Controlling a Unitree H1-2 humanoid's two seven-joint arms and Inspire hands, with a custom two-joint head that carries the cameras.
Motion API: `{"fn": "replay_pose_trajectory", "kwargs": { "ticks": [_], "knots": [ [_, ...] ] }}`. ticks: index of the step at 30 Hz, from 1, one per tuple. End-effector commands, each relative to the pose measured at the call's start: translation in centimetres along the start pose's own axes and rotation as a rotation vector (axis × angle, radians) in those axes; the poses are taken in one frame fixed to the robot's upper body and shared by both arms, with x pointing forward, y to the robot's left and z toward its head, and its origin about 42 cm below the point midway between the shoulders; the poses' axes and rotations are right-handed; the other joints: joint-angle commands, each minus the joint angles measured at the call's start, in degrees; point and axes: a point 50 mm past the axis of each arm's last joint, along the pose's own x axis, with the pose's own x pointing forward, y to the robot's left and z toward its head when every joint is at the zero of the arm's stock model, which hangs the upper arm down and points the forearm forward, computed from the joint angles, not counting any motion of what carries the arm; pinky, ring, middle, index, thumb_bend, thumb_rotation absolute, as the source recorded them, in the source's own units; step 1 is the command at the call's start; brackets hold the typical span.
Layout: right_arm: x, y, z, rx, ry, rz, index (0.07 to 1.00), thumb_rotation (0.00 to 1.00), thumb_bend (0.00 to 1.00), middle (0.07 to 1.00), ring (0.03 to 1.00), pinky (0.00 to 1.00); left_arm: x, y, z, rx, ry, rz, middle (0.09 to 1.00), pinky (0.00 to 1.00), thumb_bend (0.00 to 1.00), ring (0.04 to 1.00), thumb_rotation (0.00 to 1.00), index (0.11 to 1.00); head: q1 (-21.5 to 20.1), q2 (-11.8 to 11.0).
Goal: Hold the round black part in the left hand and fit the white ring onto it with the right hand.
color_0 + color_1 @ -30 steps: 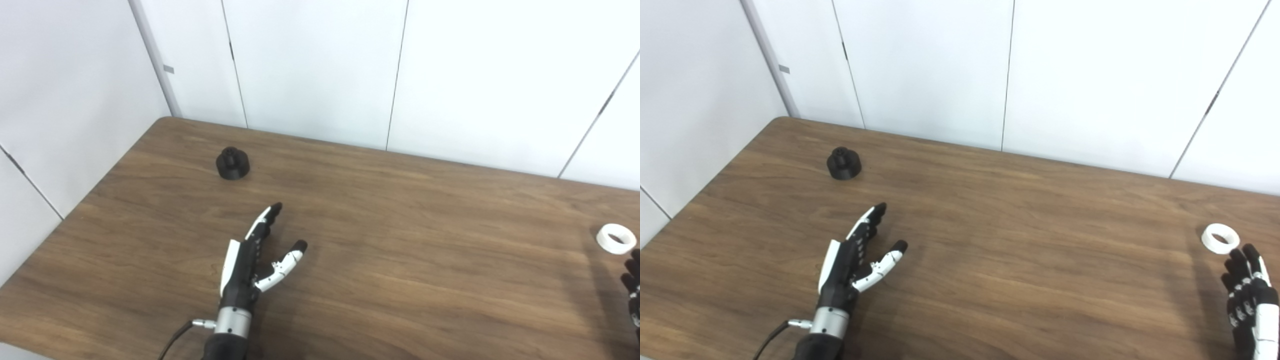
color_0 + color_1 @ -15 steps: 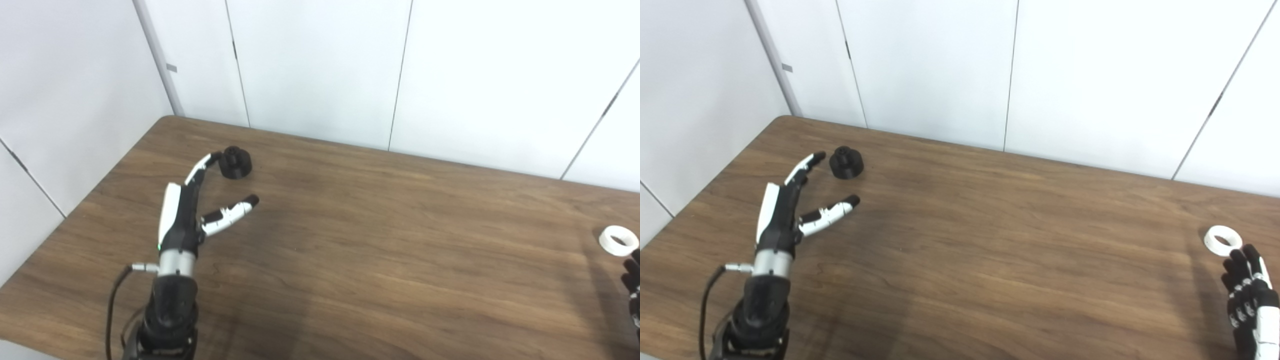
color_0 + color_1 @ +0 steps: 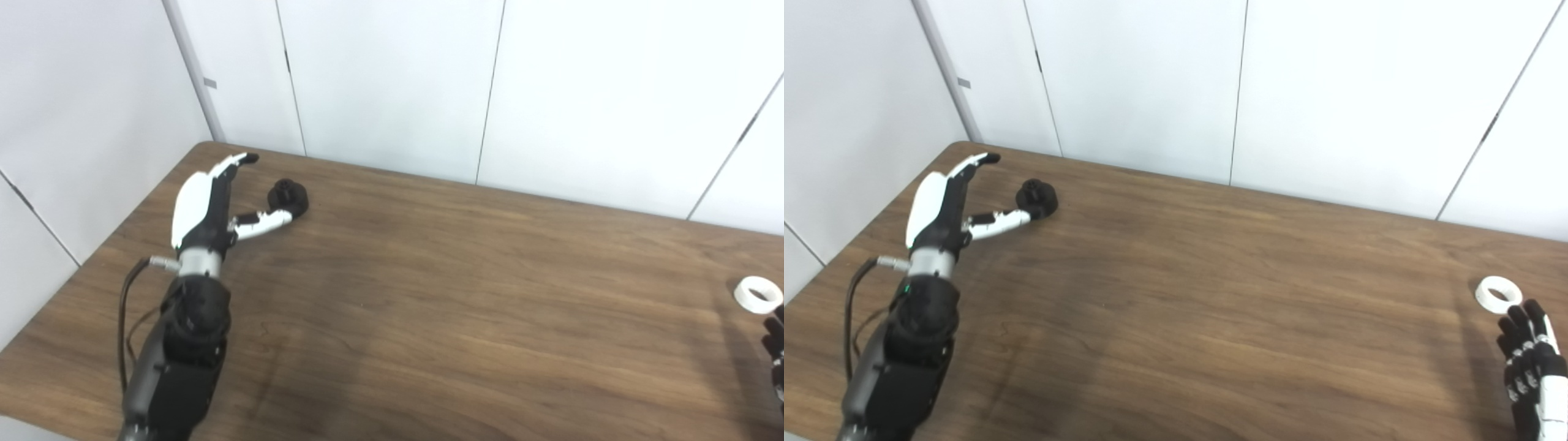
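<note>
A round black part (image 3: 288, 198), a squat matte disc with a narrower knob on top, stood on the dark wood-grain table (image 3: 465, 294) near its far left corner, while a smooth white ring (image 3: 1497, 294) lay flat near the right edge. The left hand (image 3: 205, 205), white-shelled with black fingertips, was spread wide and held nothing, its thumb tip at the near-left side of the part and its fingers reaching past on the left. The right hand (image 3: 1531, 361) rested just short of the ring, fingers loosely extended and grasping nothing.
</note>
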Motion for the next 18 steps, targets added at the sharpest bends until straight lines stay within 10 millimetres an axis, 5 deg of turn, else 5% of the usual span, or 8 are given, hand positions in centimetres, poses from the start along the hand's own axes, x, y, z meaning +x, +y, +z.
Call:
{"fn": "replay_pose_trajectory", "kwargs": {
  "ticks": [1, 18],
  "knots": [
    [-3.1, 1.9, -3.7, 0.081, 0.128, -0.019, 0.990, 0.99, 0.49, 0.977, 0.967, 1.00, 1.9, 1.4, 1.3, 0.061, -0.044, 0.064, 0.965, 1.00, 0.95, 0.997, 0.34, 0.826, -0.2, 0.1],
    [-3.5, 2.3, -3.7, 0.072, 0.137, -0.027, 0.963, 0.94, 0.55, 0.953, 0.942, 0.98, 7.9, 0.2, 1.0, 0.226, 0.040, -0.009, 0.973, 1.00, 0.99, 1.000, 0.35, 0.815, -1.5, 0.4]
  ]
}}
